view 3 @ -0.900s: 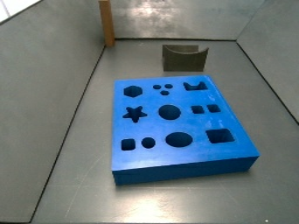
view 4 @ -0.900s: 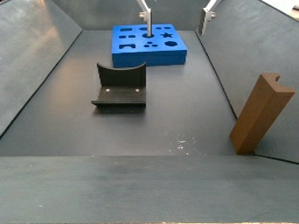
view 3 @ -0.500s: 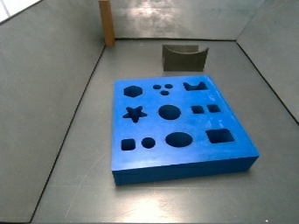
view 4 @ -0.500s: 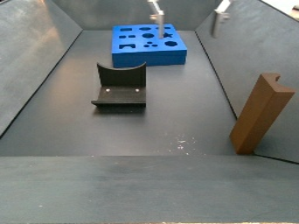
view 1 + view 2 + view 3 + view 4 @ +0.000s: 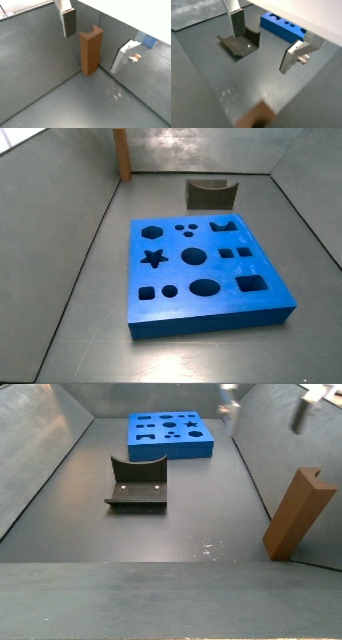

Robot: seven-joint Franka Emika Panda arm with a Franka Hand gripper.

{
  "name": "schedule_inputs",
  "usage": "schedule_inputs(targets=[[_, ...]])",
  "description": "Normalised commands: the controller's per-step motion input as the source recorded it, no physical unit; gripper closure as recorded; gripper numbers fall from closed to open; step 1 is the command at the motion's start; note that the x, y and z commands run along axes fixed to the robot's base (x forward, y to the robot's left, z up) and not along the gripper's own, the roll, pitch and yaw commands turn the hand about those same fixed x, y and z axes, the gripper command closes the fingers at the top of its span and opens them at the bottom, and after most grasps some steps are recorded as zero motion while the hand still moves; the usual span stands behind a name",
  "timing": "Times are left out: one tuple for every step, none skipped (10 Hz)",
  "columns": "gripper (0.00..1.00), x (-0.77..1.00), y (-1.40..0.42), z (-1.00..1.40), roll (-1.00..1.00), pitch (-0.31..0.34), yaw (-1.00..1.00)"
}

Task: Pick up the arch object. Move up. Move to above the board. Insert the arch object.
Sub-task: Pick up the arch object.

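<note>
The grey floor (image 5: 80,328) is the biggest thing here, a dull metal-looking sheet walled on its sides by sloping grey panels, with pale scuffs showing near the wooden bar in a side view. Next in size, the board (image 5: 201,268) lies flat in the middle of one side view, its star, hexagon, circle, square and arch cutouts all empty and facing up, which I judge suits an insertion from straight above. The orange-brown wooden bar (image 5: 297,512) stands upright at about 3 o'clock in a side view, close to the wall and well apart from the board; it is the arch object to be picked up. A dark grey stand rests on the floor between bar and board, notch edge up, at about 12 o'clock beyond the board in the other side view (image 5: 211,194); the gripper is not touching the bar, so the pick-up is not yet done.

The gripper (image 5: 264,42) hangs high, its fingers (image 5: 301,406) visible at about 1 o'clock at the frame edge, above the floor. In both wrist views the silver plates stand well apart with nothing between them. In a wrist view the arch object sits below the fingers, so I judge the arm needs to line up and descend
</note>
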Motion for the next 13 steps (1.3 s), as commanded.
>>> schedule_inputs(targets=[[0.00, -0.30, 0.57, -0.03, -0.08, -0.001, 0.14], [0.00, -0.17, 0.62, -0.06, -0.07, 0.000, 0.18], [0.00, -0.07, 0.61, -0.07, -0.06, 0.000, 0.18], [0.00, -0.05, 0.49, -0.11, -0.02, 0.026, 0.12], [0.00, 0.00, 0.33, -0.21, 0.00, 0.034, 0.00], [0.00, 0.00, 0.27, -0.33, 0.00, 0.063, 0.00], [0.00, 0.00, 0.22, -0.41, 0.00, 0.076, -0.08], [0.00, -0.01, 0.18, -0.45, 0.00, 0.130, -0.19], [0.00, -0.05, 0.12, -0.49, 0.01, 0.197, -0.27], [0.00, -0.07, 0.05, -0.49, 0.00, 0.187, -0.25], [0.00, -0.14, 0.00, -0.47, 0.00, 0.177, -0.14], [0.00, -0.09, 0.07, -0.11, -0.04, 0.066, -0.06], [0.00, 0.00, 0.00, 0.00, 0.00, -0.014, 0.00]])
